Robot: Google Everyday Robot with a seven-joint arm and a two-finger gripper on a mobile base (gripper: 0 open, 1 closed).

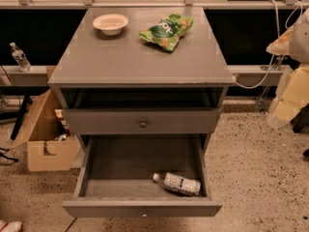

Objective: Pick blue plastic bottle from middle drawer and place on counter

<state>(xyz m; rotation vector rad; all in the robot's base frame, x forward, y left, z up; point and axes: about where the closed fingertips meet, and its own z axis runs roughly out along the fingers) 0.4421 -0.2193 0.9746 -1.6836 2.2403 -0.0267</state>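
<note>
I see the blue plastic bottle (177,183) lying on its side in the near right corner of the middle drawer (111,209), white cap pointing left, base toward the right wall, a bit angled to the front panel. Clear body, white label with a dark square. Drawer is pulled open toward me: grey wood, low front panel, small metal knob centred. Bottle rests on its floor just behind the front panel. Counter (130,57) sits above and farther back: flat grey top, slightly glossy, thin pale worn near edge. My gripper (285,100) hangs at the right edge of view, well apart from drawer and bottle
</note>
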